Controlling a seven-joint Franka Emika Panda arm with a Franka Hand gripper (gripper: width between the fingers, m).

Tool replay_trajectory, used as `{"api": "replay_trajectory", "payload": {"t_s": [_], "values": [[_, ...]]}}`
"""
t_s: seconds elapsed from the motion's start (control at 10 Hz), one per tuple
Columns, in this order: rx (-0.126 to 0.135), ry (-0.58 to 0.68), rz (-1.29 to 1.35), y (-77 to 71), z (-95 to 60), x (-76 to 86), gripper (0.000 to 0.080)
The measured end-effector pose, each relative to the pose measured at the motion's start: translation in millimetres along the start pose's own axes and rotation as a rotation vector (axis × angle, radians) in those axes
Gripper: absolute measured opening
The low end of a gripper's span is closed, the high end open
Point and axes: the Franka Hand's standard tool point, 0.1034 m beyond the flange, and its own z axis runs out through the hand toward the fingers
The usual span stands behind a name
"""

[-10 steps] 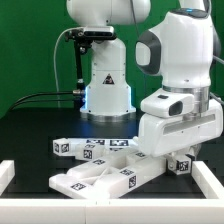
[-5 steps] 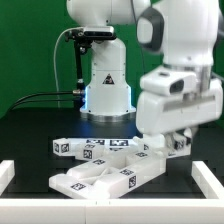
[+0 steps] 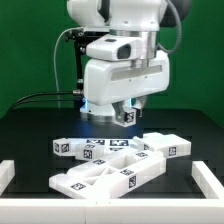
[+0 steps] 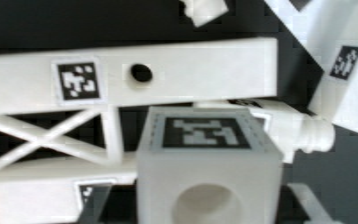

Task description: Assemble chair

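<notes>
My gripper [image 3: 126, 114] hangs above the black table, shut on a small white chair block [image 3: 127, 116] that bears a black-and-white tag. In the wrist view this block [image 4: 204, 160] fills the middle, tag up, with a round hollow in its near face, and my gripper [image 4: 208, 205] has a dark finger on either side of it. Below it lie other chair parts. These are a long white bar [image 4: 176, 75] with a tag and a hole, a cross-braced frame [image 4: 43, 135], and a round peg end [image 4: 297, 128]. The frame piece [image 3: 100, 178] lies at the front of the table, with another white part [image 3: 165, 146] at the exterior view's right.
The marker board [image 3: 88, 149] lies flat behind the frame piece. The arm's white base [image 3: 106, 92] stands at the back, with a black cable running off to the exterior view's left. Low white rails [image 3: 8, 176] [image 3: 212, 182] border the table.
The arm has risen from low at the exterior view's right and swung left, carrying the tagged block up off the table to above the middle parts.
</notes>
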Motion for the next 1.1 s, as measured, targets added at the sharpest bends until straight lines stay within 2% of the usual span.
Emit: {"api": "replay_trajectory", "payload": {"t_s": [0.3,0.4,0.5,0.7,0.8,0.9,1.1], "values": [[0.001,-0.001,-0.002,-0.6,0.5,0.1,0.0284],[0.008,-0.002,-0.050,3.2,2.0,-6.0,0.0284],[0.026,-0.004,-0.079,17.0,6.1,-27.1,0.0284],[0.044,-0.017,-0.176,46.6,17.1,-77.8,0.0284],[0.059,-0.023,-0.203,60.2,29.3,-95.2,0.0284],[0.071,-0.030,-0.192,64.7,37.1,-98.8,0.0284],[0.064,-0.026,-0.201,62.1,33.2,-93.1,0.0284]]}}
